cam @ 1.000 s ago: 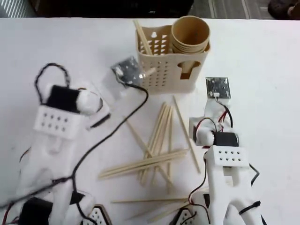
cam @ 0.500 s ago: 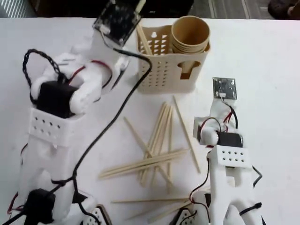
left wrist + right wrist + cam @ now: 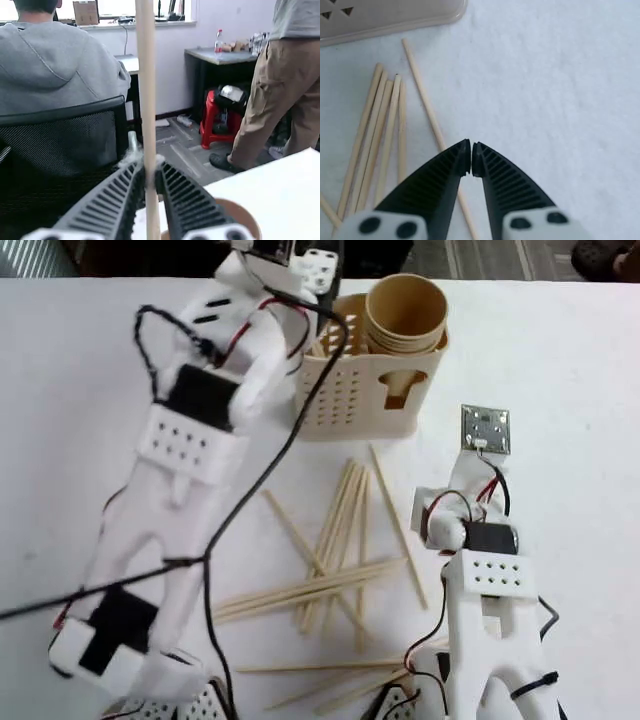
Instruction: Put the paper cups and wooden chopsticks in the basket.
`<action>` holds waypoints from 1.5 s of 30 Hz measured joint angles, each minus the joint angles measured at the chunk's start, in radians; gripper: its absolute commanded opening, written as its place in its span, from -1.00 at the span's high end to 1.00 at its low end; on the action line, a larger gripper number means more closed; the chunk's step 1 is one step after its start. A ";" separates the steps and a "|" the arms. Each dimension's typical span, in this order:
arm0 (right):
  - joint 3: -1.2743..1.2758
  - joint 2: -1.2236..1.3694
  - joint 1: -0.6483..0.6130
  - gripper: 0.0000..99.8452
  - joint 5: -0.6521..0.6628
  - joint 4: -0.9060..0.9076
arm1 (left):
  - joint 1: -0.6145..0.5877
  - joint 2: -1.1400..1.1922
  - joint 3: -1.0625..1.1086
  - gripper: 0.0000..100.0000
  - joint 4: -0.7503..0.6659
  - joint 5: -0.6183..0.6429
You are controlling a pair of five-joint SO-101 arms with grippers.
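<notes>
- In the last second the left arm (image 3: 185, 440) had swung up from the counter (image 3: 570, 370) beside the basket (image 3: 365, 390). It now reached over the basket's top.
- The left jaws were clamped on one wooden chopstick (image 3: 146, 75). It stood straight up between them.
- That meant this chopstick was almost ready to be let go into the basket.
- I think it hung over the part of the basket away from the cups. The arm hid that spot from above, so I could not be sure.
- The right arm (image 3: 490, 580) had hardly moved. It sat in front of the basket, off toward the cup end.
- The right jaws were together and held nothing. They were low over the counter, with one loose chopstick (image 3: 427, 107) running under their tip.
- The basket held a stack of paper cups (image 3: 405, 315) at one end. All the cups I could see were already in it.
- A thin stick (image 3: 318, 343) seemed to lean in the basket's other part.
- A heap of loose chopsticks (image 3: 335, 540) lay crossed on the counter in front of the basket. So a lot of the job was still left.
</notes>
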 measured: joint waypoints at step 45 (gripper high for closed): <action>-0.242 0.000 -0.080 0.96 0.057 0.358 | -0.255 -0.560 0.367 0.65 0.776 -0.100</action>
